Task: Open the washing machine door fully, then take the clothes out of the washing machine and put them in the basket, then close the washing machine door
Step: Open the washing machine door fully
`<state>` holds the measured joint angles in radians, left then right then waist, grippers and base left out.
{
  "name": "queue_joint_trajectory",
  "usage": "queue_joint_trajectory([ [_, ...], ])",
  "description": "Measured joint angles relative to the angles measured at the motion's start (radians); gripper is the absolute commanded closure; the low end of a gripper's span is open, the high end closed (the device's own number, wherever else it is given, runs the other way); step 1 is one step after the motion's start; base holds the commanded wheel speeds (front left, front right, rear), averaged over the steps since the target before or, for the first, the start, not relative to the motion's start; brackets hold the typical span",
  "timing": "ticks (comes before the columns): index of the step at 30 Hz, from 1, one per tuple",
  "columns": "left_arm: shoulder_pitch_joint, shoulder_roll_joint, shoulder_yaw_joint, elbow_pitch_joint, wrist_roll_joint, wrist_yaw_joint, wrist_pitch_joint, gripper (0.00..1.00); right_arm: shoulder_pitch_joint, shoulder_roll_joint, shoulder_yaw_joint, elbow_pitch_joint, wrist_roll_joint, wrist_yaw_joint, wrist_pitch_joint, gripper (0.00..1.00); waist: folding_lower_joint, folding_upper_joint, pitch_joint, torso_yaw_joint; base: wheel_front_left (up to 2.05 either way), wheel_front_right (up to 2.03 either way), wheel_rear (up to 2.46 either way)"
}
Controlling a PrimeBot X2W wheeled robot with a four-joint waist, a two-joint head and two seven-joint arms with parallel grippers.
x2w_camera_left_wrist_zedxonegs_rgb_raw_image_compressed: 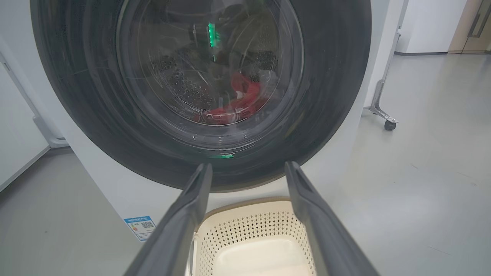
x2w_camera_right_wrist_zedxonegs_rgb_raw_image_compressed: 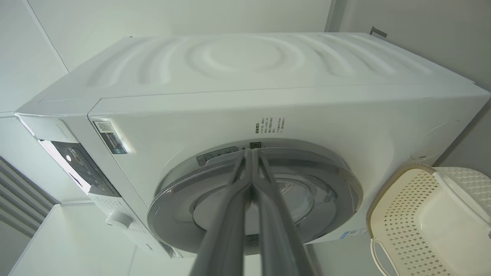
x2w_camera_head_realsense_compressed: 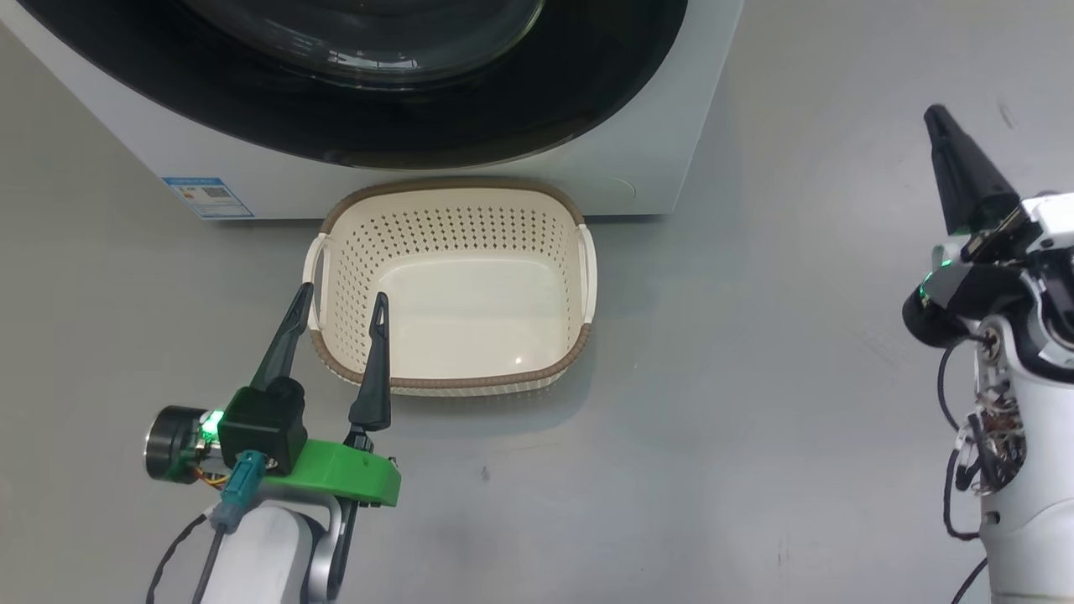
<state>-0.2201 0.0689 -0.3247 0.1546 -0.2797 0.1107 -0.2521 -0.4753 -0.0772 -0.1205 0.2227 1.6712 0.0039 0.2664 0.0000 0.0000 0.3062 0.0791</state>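
Observation:
The white washing machine (x2w_camera_head_realsense_compressed: 537,180) fills the top of the head view, its round black-rimmed door (x2w_camera_head_realsense_compressed: 470,109) shut against its front. Through the glass in the left wrist view, red clothes (x2w_camera_left_wrist_zedxonegs_rgb_raw_image_compressed: 234,105) lie low in the steel drum. The cream basket (x2w_camera_head_realsense_compressed: 453,285) sits on the floor right before the machine, nothing inside it. My left gripper (x2w_camera_head_realsense_compressed: 340,306) hangs open over the basket's near left corner, holding nothing. Off to the right, my right gripper (x2w_camera_head_realsense_compressed: 944,117) is shut and empty, well clear of the machine. The right wrist view looks along its closed fingers (x2w_camera_right_wrist_zedxonegs_rgb_raw_image_compressed: 251,180) at the door (x2w_camera_right_wrist_zedxonegs_rgb_raw_image_compressed: 326,188).
Grey floor (x2w_camera_head_realsense_compressed: 755,419) spreads on both sides of the basket. A caster-footed metal leg (x2w_camera_left_wrist_zedxonegs_rgb_raw_image_compressed: 381,111) stands to the machine's right. The machine's control panel with a knob (x2w_camera_right_wrist_zedxonegs_rgb_raw_image_compressed: 117,220) shows in the right wrist view. A blue label sticker (x2w_camera_head_realsense_compressed: 205,197) sits at its lower front corner.

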Motion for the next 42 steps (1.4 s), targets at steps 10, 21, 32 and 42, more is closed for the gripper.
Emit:
queue_joint_trajectory([
  [10, -0.034, -0.016, -0.018, -0.009, 0.014, 0.0, 0.0, 0.0, -0.201, -0.076, 0.018, 0.012, 0.044, -0.088, 0.124, 1.0, 0.0, 0.0, 0.075, 0.04, 0.0, 0.0, 0.0],
  [21, -0.072, -0.023, -0.042, -0.023, 0.018, 0.0, 0.0, 0.0, -0.379, -0.153, 0.079, 0.054, 0.007, -0.119, 0.203, 1.0, 0.0, 0.0, 0.137, 0.089, 0.0, 0.0, 0.0],
  [32, -0.099, -0.028, -0.064, -0.04, 0.017, 0.0, 0.0, 0.0, -0.502, -0.183, 0.14, 0.14, -0.038, -0.13, 0.24, 1.0, 0.0, 0.0, 0.191, 0.146, 0.0, 0.0, 0.0],
  [42, -0.126, -0.032, -0.098, -0.059, 0.01, 0.0, 0.0, 0.0, -0.604, -0.221, 0.163, 0.211, -0.073, -0.13, 0.258, 1.0, 0.0001, 0.0, 0.245, 0.19, 0.0, 0.0, 0.0],
])
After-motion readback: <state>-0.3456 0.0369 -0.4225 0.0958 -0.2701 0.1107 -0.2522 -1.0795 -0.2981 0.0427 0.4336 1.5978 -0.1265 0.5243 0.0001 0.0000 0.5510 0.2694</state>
